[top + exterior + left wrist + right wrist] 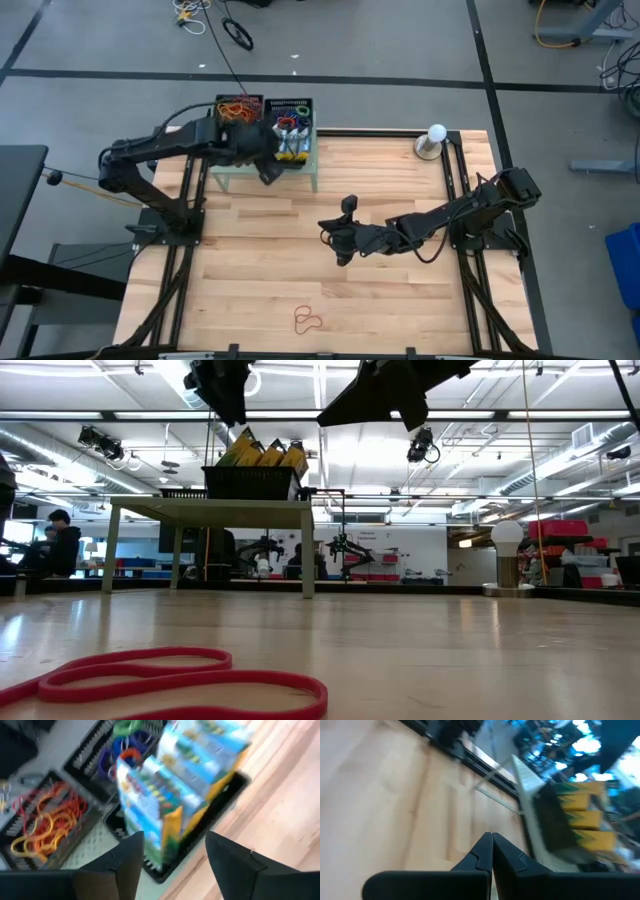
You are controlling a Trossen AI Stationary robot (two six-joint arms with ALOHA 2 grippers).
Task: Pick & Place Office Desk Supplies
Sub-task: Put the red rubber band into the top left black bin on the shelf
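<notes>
**Left arm over the shelf, right arm mid-table**

The left gripper point(268, 170) hangs at the near edge of the green shelf point(232, 171), fingers point(127, 865) spread wide and empty above the tray point(291, 128) of crayon boxes point(150, 807). Beside it, another tray point(239, 109) holds orange and red bands point(47, 822). At mid-table the right gripper point(343, 230) hovers closed, holding nothing, open wood all around. One red band point(307, 320) lies alone near the front edge.
</notes>
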